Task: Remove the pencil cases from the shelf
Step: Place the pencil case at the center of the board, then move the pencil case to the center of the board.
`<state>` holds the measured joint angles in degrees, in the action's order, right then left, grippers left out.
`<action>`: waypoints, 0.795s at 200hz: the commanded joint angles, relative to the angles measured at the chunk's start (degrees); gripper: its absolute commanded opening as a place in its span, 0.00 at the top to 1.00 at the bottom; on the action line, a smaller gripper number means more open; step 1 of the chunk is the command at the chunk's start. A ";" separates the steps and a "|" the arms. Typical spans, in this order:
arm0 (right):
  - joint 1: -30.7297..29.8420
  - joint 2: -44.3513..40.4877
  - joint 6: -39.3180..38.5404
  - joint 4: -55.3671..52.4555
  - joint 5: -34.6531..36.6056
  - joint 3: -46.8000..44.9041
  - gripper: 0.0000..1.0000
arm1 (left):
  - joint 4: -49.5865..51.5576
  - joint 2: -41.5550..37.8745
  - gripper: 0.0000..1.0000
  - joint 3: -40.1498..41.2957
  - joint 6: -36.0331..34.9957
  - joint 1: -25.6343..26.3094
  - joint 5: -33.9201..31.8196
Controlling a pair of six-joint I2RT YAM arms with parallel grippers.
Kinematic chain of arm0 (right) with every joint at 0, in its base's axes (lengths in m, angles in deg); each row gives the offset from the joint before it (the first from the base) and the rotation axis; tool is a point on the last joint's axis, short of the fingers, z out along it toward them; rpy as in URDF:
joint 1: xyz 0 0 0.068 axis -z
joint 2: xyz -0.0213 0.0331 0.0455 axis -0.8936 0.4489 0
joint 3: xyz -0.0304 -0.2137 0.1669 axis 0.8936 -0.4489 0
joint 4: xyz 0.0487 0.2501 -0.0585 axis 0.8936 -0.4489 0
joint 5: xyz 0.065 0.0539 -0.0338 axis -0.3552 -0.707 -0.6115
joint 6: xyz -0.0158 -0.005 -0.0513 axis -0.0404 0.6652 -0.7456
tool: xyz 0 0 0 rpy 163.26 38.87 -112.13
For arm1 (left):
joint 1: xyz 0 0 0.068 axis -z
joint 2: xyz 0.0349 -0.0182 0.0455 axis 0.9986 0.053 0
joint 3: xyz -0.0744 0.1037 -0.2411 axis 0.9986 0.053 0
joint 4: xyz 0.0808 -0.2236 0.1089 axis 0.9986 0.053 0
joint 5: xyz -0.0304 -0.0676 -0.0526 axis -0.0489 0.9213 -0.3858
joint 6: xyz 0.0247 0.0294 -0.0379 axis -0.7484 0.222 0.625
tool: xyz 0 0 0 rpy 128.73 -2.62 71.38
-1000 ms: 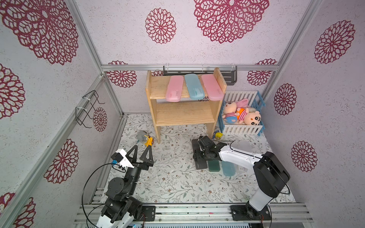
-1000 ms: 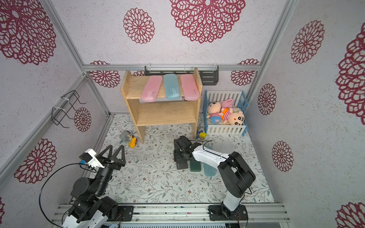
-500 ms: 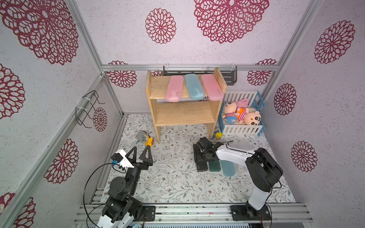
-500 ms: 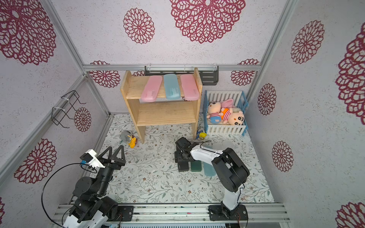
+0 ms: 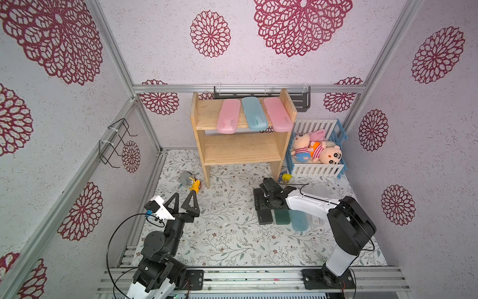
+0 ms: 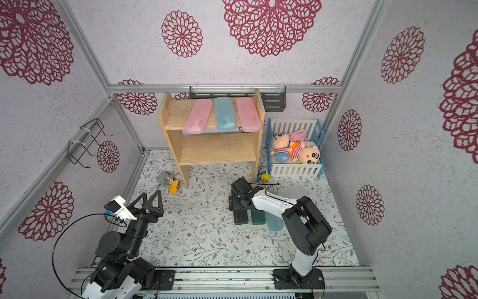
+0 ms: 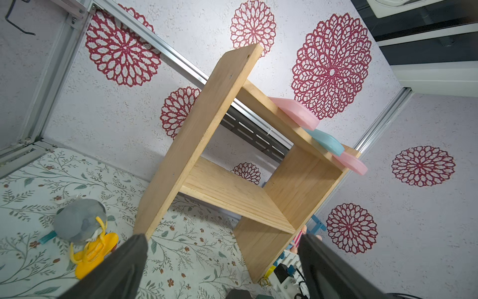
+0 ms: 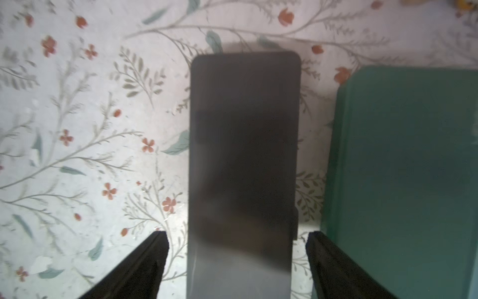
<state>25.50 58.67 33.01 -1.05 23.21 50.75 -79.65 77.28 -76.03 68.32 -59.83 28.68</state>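
Observation:
The pine shelf [image 5: 243, 152] [image 6: 217, 152] [image 7: 227, 191] carries three pencil cases on its top board: pink [image 5: 227, 119], light blue [image 5: 254, 114] and pink [image 5: 277, 114]. Its lower board is bare. On the floor mat lie a black case [image 5: 264, 218] [image 8: 243, 155], a dark green case [image 5: 281, 216] [image 8: 403, 168], a light blue case [image 5: 298, 221] and frosted clear ones [image 5: 316, 220]. My right gripper [image 5: 262, 203] [image 8: 236, 238] hangs low over the black case, open, its jaws clear of both long sides. Up at the front left, my left gripper [image 5: 184, 195] [image 7: 222, 236] is open with nothing in it.
A white-and-blue crib [image 5: 316, 168] with plush toys stands right of the shelf. A grey and yellow toy [image 5: 190, 180] lies by the shelf's left leg, a small yellow item [image 5: 286, 177] by the right one. A dark rack [image 5: 300, 101] hangs behind.
My right gripper has opened and let go of the black case, which now lies flat on the mat beside the green one. The left arm has not moved.

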 commanded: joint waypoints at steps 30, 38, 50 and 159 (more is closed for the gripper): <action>-5.33 -2.82 -1.79 5.71 0.23 8.39 0.01 | 2.83 4.43 0.03 -4.81 1.54 0.26 -1.02; -6.11 -1.70 -1.67 7.08 -0.57 9.19 0.01 | 3.00 4.91 0.03 -5.01 1.56 0.20 -1.09; -6.80 0.57 -1.42 8.24 -2.18 10.75 0.01 | 2.82 5.38 0.03 -5.03 1.80 0.27 -1.03; -6.47 10.73 1.28 13.40 -1.81 10.79 0.01 | 6.15 0.74 0.03 -4.94 2.32 0.27 -1.79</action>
<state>18.51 70.34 32.96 9.11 19.89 62.83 -75.25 79.66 -80.45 70.75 -59.83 27.61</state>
